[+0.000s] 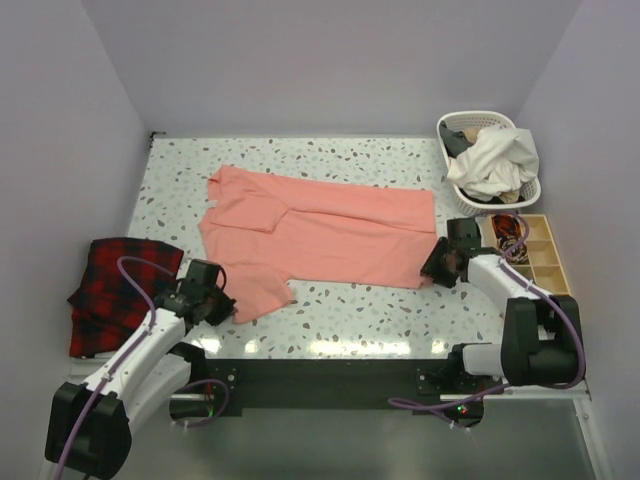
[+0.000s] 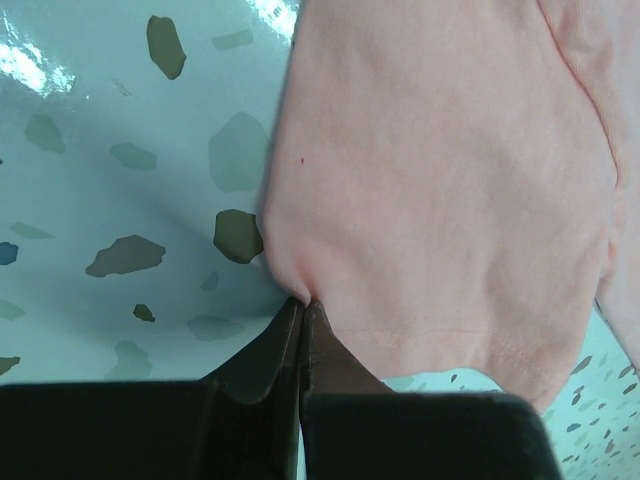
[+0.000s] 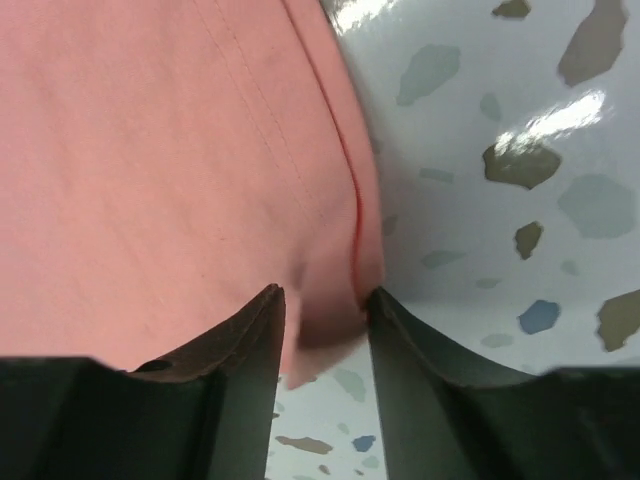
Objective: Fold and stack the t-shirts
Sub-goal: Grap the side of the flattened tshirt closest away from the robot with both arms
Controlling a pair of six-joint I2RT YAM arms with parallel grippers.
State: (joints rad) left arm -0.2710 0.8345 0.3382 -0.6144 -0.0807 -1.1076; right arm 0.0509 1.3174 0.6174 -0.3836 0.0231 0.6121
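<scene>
Left claw, right claw — one t-shirt.

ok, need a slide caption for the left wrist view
Left gripper, jaws shut, pinching the edge of the salmon t-shirt on the speckled table.

The left arm lies low and forward; the left gripper has its jaws pressed together, pinching the t-shirt edge. The right arm bends inward; the right gripper holds its jaws apart, astride the hem.

text: none legible | labels: none | brands: none | numbers: none
</scene>
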